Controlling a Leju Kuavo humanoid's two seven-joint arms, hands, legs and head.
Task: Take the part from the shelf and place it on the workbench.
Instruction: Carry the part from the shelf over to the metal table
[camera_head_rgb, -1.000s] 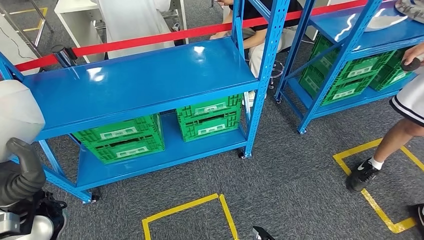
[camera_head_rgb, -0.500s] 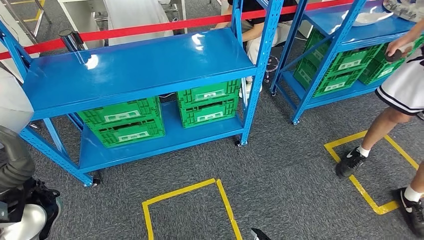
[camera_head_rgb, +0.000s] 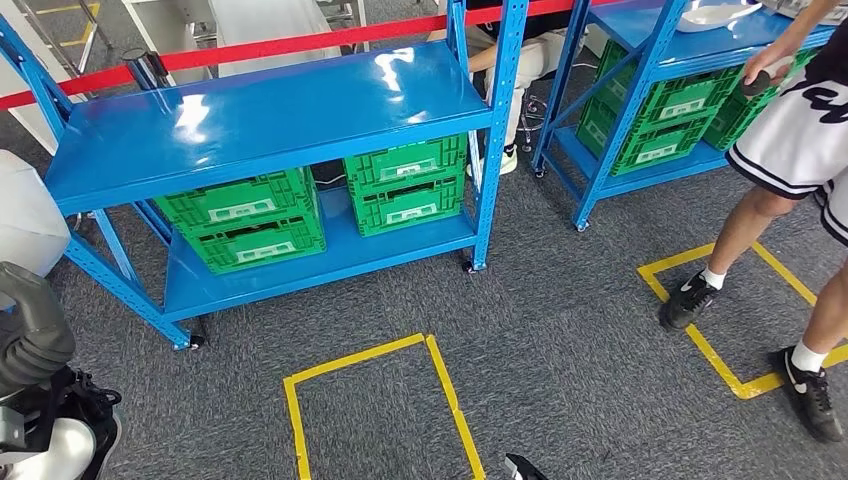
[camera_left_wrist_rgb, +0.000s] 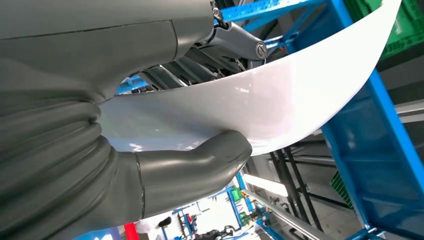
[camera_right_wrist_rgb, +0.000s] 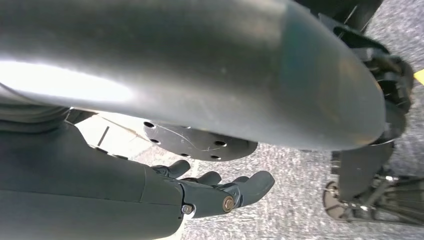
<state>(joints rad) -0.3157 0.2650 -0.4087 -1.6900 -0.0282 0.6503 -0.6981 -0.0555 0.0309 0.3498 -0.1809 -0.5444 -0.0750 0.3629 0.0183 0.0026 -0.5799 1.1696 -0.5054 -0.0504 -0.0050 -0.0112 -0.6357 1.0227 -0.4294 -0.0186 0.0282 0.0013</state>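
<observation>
Head view first: at the far left edge we see our left arm (camera_head_rgb: 35, 330), grey and bent, with the white part (camera_head_rgb: 28, 222) above it. Left wrist view is close up. Our left hand (camera_left_wrist_rgb: 165, 125) holds that white part (camera_left_wrist_rgb: 260, 102). The thick grey thumb (camera_left_wrist_rgb: 200, 162) presses on one face of the curved white sheet, and the dark fingers (camera_left_wrist_rgb: 200, 60) press on the other face. So the part is in our hand, off the shelf.

Next to the right stands a blue shelf (camera_head_rgb: 270, 125) with a shiny top board. On its low board sit green crates (camera_head_rgb: 245, 232), two stacked on the left and two more green crates (camera_head_rgb: 405, 185) stacked on the right. A red bar (camera_head_rgb: 300, 42) runs behind the shelf. On the grey carpet (camera_head_rgb: 560, 330) in front is a yellow tape square (camera_head_rgb: 300, 420).

Further right is a second blue shelf (camera_head_rgb: 650, 30) with more green crates (camera_head_rgb: 660, 120) under it. A person (camera_head_rgb: 790, 140) in white shorts and black shoes stands by another yellow tape square (camera_head_rgb: 700, 350), holding something dark.

Right wrist view shows our right hand (camera_right_wrist_rgb: 220, 192) hanging over the carpet. Its fingers are a little curled and apart, with nothing in them.
</observation>
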